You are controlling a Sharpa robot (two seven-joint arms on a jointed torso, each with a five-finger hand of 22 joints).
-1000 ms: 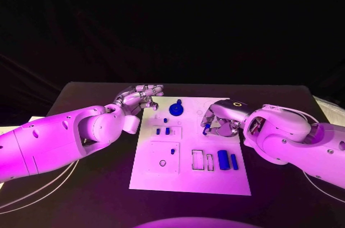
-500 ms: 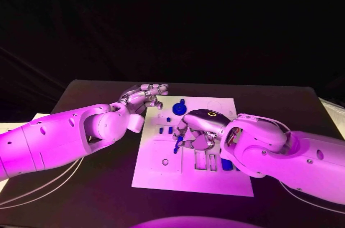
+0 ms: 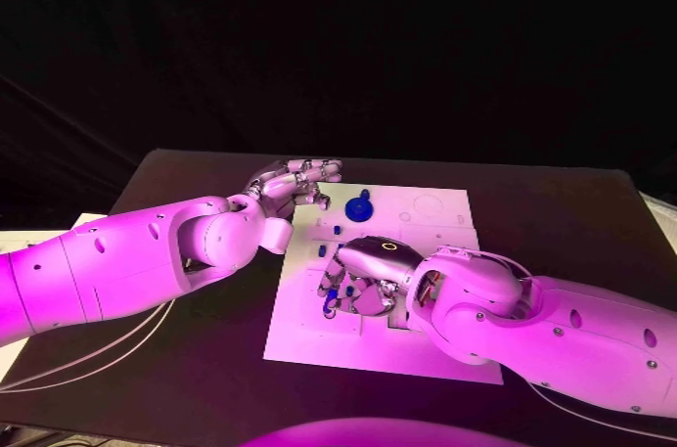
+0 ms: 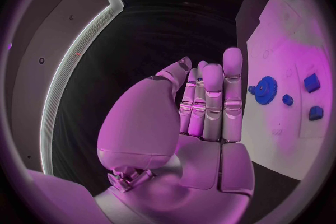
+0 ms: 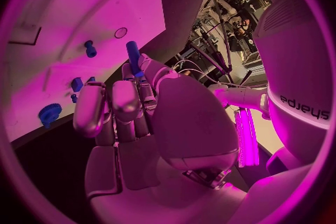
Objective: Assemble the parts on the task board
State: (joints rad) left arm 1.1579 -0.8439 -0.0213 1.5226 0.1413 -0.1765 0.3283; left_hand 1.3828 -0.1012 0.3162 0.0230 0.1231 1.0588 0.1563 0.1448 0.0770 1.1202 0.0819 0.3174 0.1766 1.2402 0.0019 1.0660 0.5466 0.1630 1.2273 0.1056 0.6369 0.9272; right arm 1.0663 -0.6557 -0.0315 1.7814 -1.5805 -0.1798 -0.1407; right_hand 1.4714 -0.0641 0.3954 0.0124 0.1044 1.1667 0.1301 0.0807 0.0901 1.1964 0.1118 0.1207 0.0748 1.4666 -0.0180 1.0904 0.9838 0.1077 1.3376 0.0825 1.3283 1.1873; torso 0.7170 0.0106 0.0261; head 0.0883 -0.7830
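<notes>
The white task board (image 3: 430,212) lies in the middle of the black table. My right hand (image 3: 364,277) hovers over the board's left half and pinches a blue peg (image 3: 332,290) between thumb and finger; the right wrist view shows the peg (image 5: 133,57) sticking out past the fingertips toward the board (image 5: 105,0) and a small round hole (image 5: 120,32). A blue gear (image 3: 358,210) sits near the board's far edge. My left hand (image 3: 296,185) stays at the board's far left corner, fingers straight and holding nothing (image 4: 206,106).
Small blue pieces (image 4: 311,83) stand in the board beside the gear (image 4: 266,89). My right forearm (image 3: 550,320) covers the board's near right part. Black table (image 3: 184,369) lies bare to the left of the board.
My right hand has carried the blue peg from the board's right side across to its left half and nearer to me. The left hand has barely moved. The camera view has shifted.
</notes>
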